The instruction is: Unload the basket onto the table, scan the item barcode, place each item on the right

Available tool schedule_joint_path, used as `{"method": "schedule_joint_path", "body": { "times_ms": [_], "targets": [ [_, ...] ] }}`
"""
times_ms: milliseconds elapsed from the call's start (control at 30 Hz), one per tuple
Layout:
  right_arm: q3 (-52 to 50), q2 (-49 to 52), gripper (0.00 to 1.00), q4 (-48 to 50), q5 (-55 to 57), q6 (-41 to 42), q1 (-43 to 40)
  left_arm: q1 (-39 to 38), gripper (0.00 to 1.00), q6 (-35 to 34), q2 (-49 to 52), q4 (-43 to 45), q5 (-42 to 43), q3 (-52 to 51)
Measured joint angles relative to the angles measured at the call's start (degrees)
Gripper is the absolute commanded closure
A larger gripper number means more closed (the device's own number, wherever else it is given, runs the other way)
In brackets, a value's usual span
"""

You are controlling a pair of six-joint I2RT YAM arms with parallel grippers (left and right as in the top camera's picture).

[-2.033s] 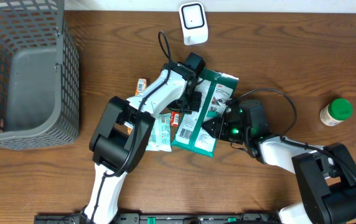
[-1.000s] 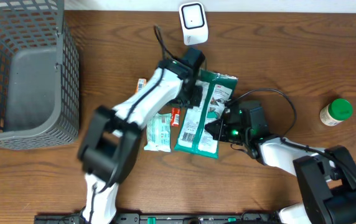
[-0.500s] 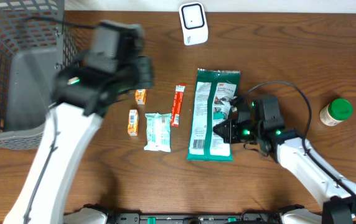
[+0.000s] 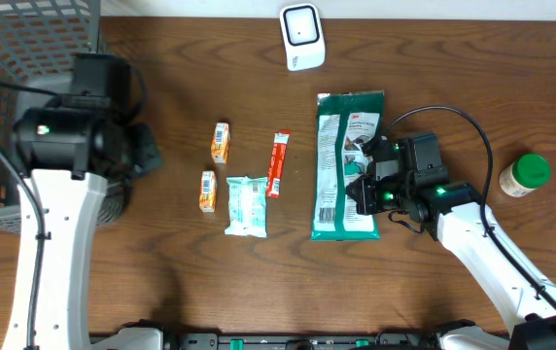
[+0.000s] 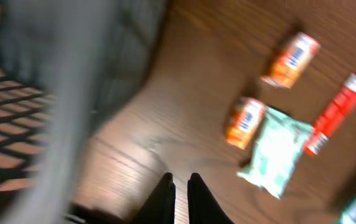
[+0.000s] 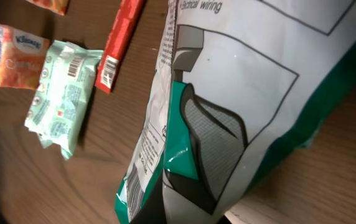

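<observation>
**Scan not yet made: pack gripped, scanner not reached.**
The right gripper point(image 4: 364, 185) is clamping its jaws on the right edge of the green-and-white pack point(image 4: 346, 160), right of the worktop point(image 4: 453, 58) centre and well apart from the white scanner point(image 4: 300, 37) at the far edge. The left gripper point(image 5: 179, 186) is hanging empty near the left edge, jaws nearly together. Presenting the barcode to the scanner is remaining.

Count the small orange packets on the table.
2. One orange packet lies left of the red stick; the other lies nearer the robot, left of the pale green pack. More could lie under the left arm.
</observation>
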Motion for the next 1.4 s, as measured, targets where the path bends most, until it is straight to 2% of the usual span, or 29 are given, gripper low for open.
{"method": "schedule_joint_path", "body": {
  "times_ms": [333,533,633,900,1133,1400],
  "targets": [
    [0.0,0.0,0.99,-0.48,1.53,-0.52,0.0,9.05,0.89,-0.94,0.0,0.0,-2.01,0.0],
    [0.0,0.0,0.99,-0.48,1.99,-1.57,-0.02,10.6,0.92,-1.2,0.0,0.85,-0.98,0.0],
    [0.07,0.0,0.99,-0.66,1.9,-2.08,-0.28,10.64,0.92,-0.39,0.0,2.84,3.1,0.02],
    [6.36,-0.11,0.99,-8.0,1.84,-6.36,-1.64,10.62,0.93,7.1,0.0,10.08,22.67,0.02],
    [12.94,-2.08,0.99,-15.34,1.81,-14.6,-1.66,10.62,0.91,9.66,0.0,13.86,27.87,0.02],
    [19.19,-5.44,0.99,-17.99,1.81,-25.27,-1.53,10.64,0.52,10.95,0.0,22.64,27.76,0.0]
  ]
}}
